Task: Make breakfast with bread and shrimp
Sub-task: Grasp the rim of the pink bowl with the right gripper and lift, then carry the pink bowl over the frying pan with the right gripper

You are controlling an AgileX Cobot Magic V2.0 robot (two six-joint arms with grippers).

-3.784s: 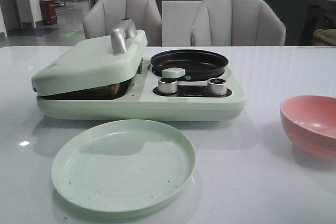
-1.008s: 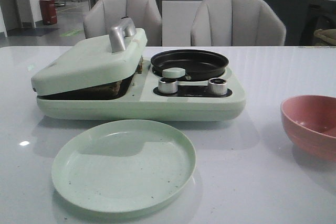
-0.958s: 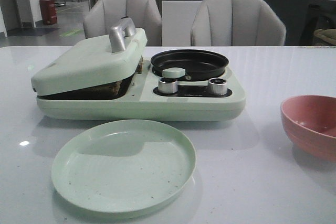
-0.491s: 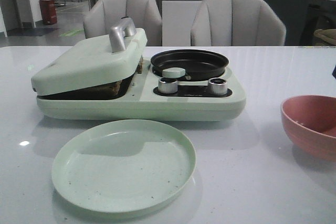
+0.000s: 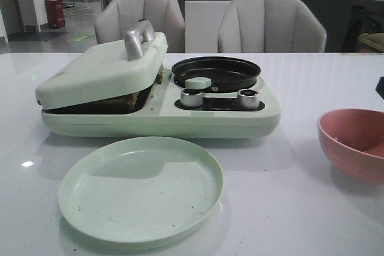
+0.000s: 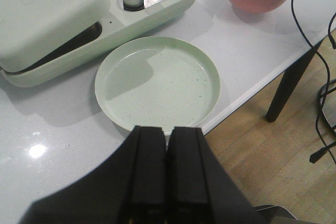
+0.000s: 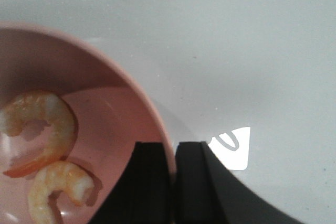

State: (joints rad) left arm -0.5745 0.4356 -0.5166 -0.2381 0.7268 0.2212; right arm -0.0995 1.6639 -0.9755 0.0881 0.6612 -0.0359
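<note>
Two orange-pink curled shrimp point(image 7: 50, 124) lie in the pink bowl point(image 7: 105, 77), which stands at the right of the table point(image 5: 354, 142). My right gripper point(image 7: 172, 150) is shut on the bowl's rim, one finger inside and one outside. Only a dark bit of that arm point(image 5: 380, 87) shows at the front view's right edge. The bread point(image 5: 129, 99) shows only as a brown edge under the lowered lid of the green sandwich maker point(image 5: 102, 70). My left gripper point(image 6: 167, 129) is shut and empty, above the table's front edge near the green plate point(image 6: 157, 82).
The green plate point(image 5: 141, 187) lies in front of the sandwich maker. A black round pan point(image 5: 216, 71) and two metal knobs point(image 5: 192, 97) sit on the maker's right half. Two chairs stand behind the table. Cables hang past the table's edge point(image 6: 315, 51).
The pink bowl has shifted a little to the left. A dark part of my right arm has come into the front view at the right edge.
</note>
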